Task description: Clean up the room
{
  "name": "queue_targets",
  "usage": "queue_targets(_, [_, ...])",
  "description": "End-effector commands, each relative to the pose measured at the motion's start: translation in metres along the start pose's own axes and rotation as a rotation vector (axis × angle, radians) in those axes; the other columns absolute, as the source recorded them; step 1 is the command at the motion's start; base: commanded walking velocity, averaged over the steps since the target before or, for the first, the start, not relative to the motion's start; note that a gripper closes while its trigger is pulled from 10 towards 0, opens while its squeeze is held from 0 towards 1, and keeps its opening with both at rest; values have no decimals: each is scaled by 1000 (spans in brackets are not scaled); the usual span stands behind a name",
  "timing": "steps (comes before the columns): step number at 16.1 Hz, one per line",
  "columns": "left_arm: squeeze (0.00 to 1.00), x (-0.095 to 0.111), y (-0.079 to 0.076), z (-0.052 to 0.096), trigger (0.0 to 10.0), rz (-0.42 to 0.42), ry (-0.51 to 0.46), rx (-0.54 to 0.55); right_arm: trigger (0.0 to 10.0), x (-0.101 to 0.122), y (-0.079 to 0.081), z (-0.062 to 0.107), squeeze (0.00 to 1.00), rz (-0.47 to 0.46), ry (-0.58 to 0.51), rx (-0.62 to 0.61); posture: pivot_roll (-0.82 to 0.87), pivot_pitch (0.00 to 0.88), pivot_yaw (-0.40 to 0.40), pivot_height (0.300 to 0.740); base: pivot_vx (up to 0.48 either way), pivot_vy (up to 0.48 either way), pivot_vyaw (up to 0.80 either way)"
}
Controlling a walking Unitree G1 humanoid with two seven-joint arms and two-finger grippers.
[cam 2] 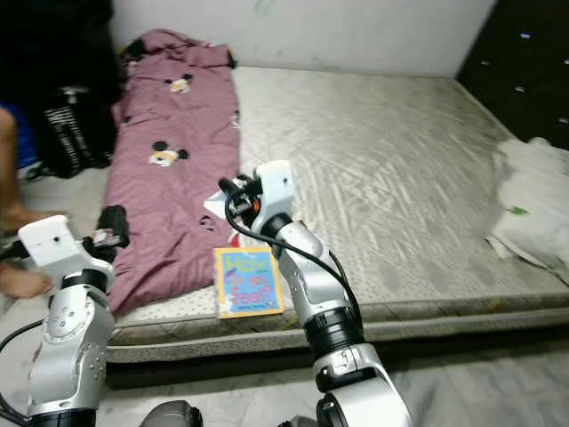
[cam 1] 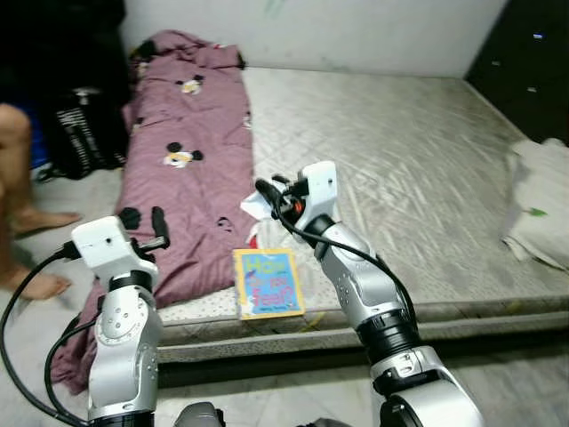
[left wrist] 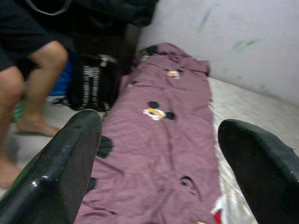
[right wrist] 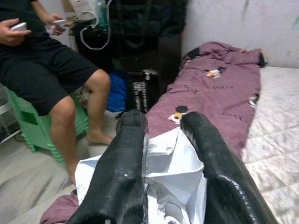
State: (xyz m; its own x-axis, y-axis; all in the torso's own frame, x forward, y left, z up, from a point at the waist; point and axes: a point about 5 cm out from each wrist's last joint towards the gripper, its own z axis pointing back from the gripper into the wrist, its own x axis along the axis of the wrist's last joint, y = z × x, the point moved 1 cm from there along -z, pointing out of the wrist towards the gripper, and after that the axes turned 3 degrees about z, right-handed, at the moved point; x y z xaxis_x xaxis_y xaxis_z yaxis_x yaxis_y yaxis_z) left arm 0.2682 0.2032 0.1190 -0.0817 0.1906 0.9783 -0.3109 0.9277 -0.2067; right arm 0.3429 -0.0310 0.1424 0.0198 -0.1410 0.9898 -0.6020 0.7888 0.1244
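My right gripper [cam 1: 265, 192] hovers over the near part of the mattress [cam 1: 400, 160], shut on a crumpled white paper wrapper [right wrist: 174, 170] that bulges between its two black fingers [right wrist: 125, 172]. Just below it, at the mattress's front edge, lies a yellow and blue picture book [cam 1: 268, 283], with a small red item [cam 1: 253, 240] beside its top corner. A purple Mickey Mouse blanket [cam 1: 185, 169] runs along the left side of the mattress and hangs over the near edge. My left gripper [cam 1: 145, 217] is raised over the blanket's near end, open and holding nothing.
A person sits on a green stool [right wrist: 28, 122] at the left, bare legs [cam 1: 20, 178] close to my left arm. A black bag [cam 1: 82, 133] stands by the bed's left side. White cloth [cam 1: 540, 203] lies at the mattress's right edge, near a dark cabinet [cam 1: 529, 62].
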Motion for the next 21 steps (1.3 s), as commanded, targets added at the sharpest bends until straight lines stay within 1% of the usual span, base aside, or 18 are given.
queue_targets(1, [0, 7, 7, 3, 10000, -12, -28, 31, 10000, 7, -1, 0, 0, -2, -21, -2, 178, 0, -125, 740, 0, 0, 0])
queue_targets(2, [0, 6, 8, 6, 10000, -12, -26, 40, 10000, 7, 0, 1, 0, -1, -18, -4, 168, 0, -125, 740, 0, 0, 0])
queue_targets(3, [0, 0, 9, 10, 10000, -4, -10, 48, 10000, 4, 3, 4, 0, 21, -7, 12, 152, 0, -128, 740, 0, 0, 0])
queue_targets(5, [0, -15, 0, 16, 10000, 15, 38, 30, 10000, 0, 0, 14, 0, 45, 8, 6, 94, 0, -114, 740, 0, 0, 0])
queue_targets(6, [0, -19, -3, 16, 10000, 24, 54, 21, 10000, 0, -3, 17, 0, 43, 9, -9, 82, 0, -106, 740, 0, 0, 0])
queue_targets(7, [0, -25, -11, 17, 10000, 34, 76, -10, 10000, -2, -10, 22, 0, 47, 13, -42, 49, 0, -81, 740, 0, 0, 0])
queue_targets(9, [0, -29, -19, 15, 10000, 39, 104, -52, 10000, -2, -17, 27, 0, 51, 16, -78, 17, 0, -53, 740, 0, 0, 0])
queue_targets(10, [0, -34, -29, 9, 10000, 40, 134, -114, 10000, -4, -25, 38, 0, 47, 14, -128, -20, 0, -21, 740, 0, 0, 0])
queue_targets(11, [0, -34, -32, 8, 10000, 39, 136, -126, 10000, -5, -26, 41, 0, 46, 16, -141, -25, 0, -16, 740, 0, 0, 0])
queue_targets(13, [0, -37, -40, 0, 10000, 39, 144, -166, 10000, -6, -31, 52, 0, 49, 14, -183, -69, 0, 17, 740, 0, 0, 0])
queue_targets(14, [0, -37, -47, -2, 10000, 42, 145, -189, 10000, -4, -33, 54, 0, 52, 4, -199, -76, 0, 22, 740, 0, 0, 0])
queue_targets(16, [0, -37, -54, -3, 10000, 49, 144, -212, 10000, -3, -35, 58, 0, 54, 4, -214, -80, 0, 24, 740, 0, 0, 0])
queue_targets(18, [0, -38, -53, -1, 10000, 61, 149, -211, 10000, -5, -35, 59, 0, 47, 7, -216, -72, 0, 17, 740, 0, 0, 0])
queue_targets(19, [0, -39, -51, 1, 10000, 71, 152, -204, 10000, -4, -32, 59, 0, 75, 6, -197, -58, 0, 8, 740, 0, 0, 0])
queue_targets(21, [0, -38, -50, 2, 10000, 80, 146, -206, 10000, -4, -28, 57, 0, 75, -2, -176, -42, 0, -3, 740, 0, 409, 703])
